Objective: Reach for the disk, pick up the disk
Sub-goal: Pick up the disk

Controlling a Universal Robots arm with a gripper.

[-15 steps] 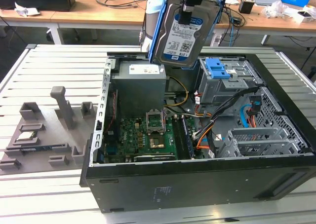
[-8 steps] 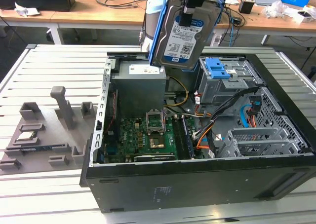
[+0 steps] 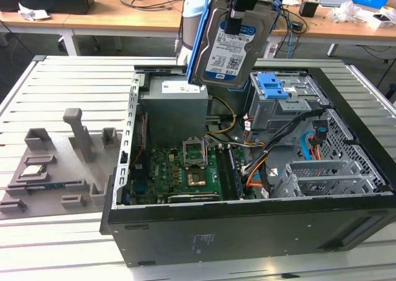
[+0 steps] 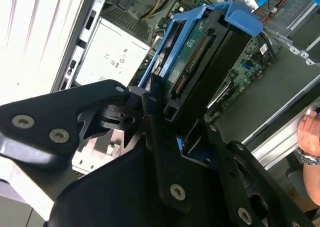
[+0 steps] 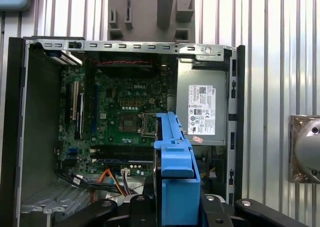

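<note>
At the exterior view's left a grey moulded fixture [image 3: 59, 163] lies on the slatted metal surface [image 3: 68, 83], just beside the open computer case [image 3: 247, 231]. Above the case's grey power supply [image 3: 175, 111] the disk [image 3: 226, 52] hangs tilted in the air, clear of the case, with the claw [image 3: 235, 22] clamped on it from above. Further right, a small blue latch [image 3: 272, 86] sits on its metal cage inside the case.

We're in an electronics workshop: an opened computer case [image 3: 247, 231] on a slatted metal worktop [image 3: 62, 89], a grey parts fixture [image 3: 62, 163] beside the case, cable-strewn wooden worktops [image 3: 124, 18] behind it.
</note>
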